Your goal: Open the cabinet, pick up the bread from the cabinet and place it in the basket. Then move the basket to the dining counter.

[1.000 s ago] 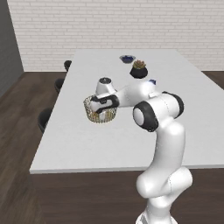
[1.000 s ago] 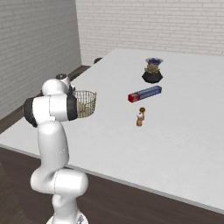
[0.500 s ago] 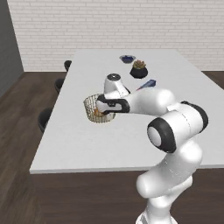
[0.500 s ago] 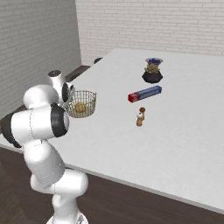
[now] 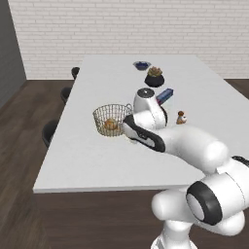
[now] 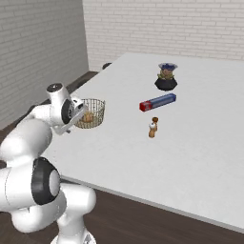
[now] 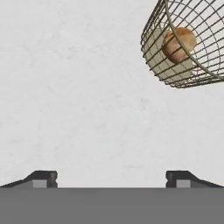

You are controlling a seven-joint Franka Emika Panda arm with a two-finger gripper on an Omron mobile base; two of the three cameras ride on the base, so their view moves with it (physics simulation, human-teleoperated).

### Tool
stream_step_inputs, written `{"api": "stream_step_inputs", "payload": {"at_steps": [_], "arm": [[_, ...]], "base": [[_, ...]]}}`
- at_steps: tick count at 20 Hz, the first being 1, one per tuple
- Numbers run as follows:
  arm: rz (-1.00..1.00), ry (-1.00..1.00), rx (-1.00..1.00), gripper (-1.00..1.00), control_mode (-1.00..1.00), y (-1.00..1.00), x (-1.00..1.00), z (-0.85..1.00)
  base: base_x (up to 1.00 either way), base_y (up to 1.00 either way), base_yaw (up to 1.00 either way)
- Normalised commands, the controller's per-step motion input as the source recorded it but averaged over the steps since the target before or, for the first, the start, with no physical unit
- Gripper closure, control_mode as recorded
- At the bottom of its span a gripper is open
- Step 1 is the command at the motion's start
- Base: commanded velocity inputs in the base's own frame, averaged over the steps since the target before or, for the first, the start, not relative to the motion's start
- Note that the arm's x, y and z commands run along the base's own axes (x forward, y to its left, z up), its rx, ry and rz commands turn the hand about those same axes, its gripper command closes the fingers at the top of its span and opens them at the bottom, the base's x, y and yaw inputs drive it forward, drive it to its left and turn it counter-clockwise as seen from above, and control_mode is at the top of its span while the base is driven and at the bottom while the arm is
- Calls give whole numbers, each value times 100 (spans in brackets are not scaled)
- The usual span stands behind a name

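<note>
The wire basket [image 7: 188, 41] holding the bread [image 7: 178, 44] sat on the white worktop [image 7: 87, 87], jaws spread empty beside it.

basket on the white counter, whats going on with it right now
The basket stands on the dining counter with the bread inside it. The gripper is open and holds nothing; in the hand view the basket is off to one side of its fingers, not between them. Farther along the counter lie a blue box, a dark pot and a small shaker.
</note>
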Motion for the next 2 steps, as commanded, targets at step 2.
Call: {"api": "stream_step_inputs", "payload": {"at_steps": [2], "arm": [[-42, 0, 11, -100, -100, -52, -100, 25]], "base": [[0, 0, 0]]}}
